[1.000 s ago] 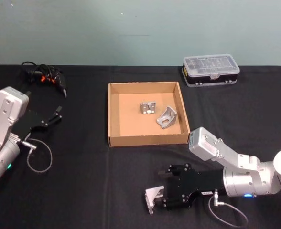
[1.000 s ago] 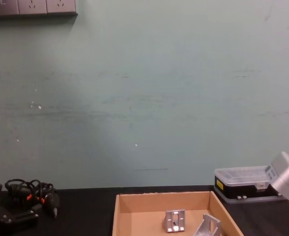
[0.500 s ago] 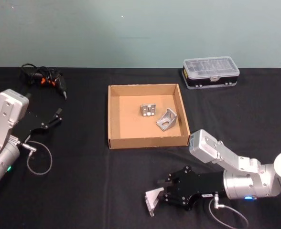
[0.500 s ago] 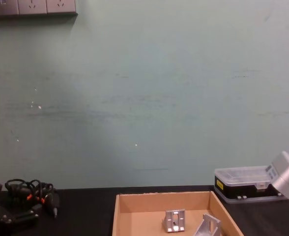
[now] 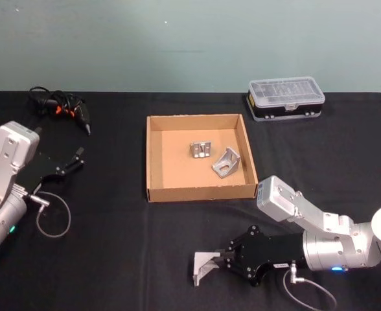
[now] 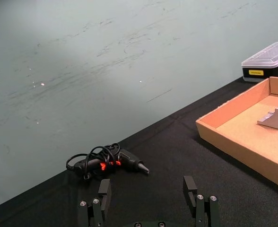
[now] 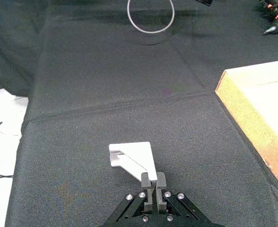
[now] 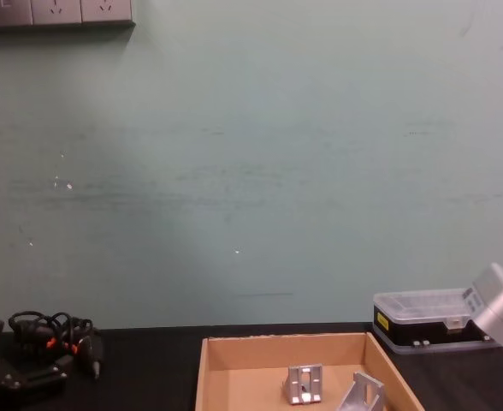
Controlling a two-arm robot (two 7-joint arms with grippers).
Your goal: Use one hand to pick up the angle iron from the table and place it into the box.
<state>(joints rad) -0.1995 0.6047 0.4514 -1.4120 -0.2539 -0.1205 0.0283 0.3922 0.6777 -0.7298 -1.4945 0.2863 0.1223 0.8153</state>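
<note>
While the right gripper (image 5: 224,257) is pinching the angle iron (image 5: 205,267) low on the table (image 5: 113,259), these lines are going view by view.

Head view: the angle iron is sitting at the lower middle of the frame, touching the gripper's tips, with the box (image 5: 157,193) well above it at centre; two more brackets (image 5: 213,155) are lying inside. The left gripper (image 5: 70,161) is idling at the left edge, fingers apart, holding nothing.

Left wrist view: its fingers (image 6: 191,190) are standing spread at the bottom edge; cables (image 6: 103,162) are lying at centre left, the box wall (image 6: 243,149) at right.

Right wrist view: the fingers (image 7: 152,183) are pressing together on one edge of the angle iron (image 7: 132,157) at lower centre, most of it jutting beyond them; the box corner (image 7: 252,118) is showing at right.

Chest view: the box (image 8: 286,344) is sitting at the bottom centre, a plastic case (image 8: 418,318) at lower right.

Risk: judging by the thin edge grip, the piece could swivel or slip out during the lift, or clip the near wall if carried low.
</note>
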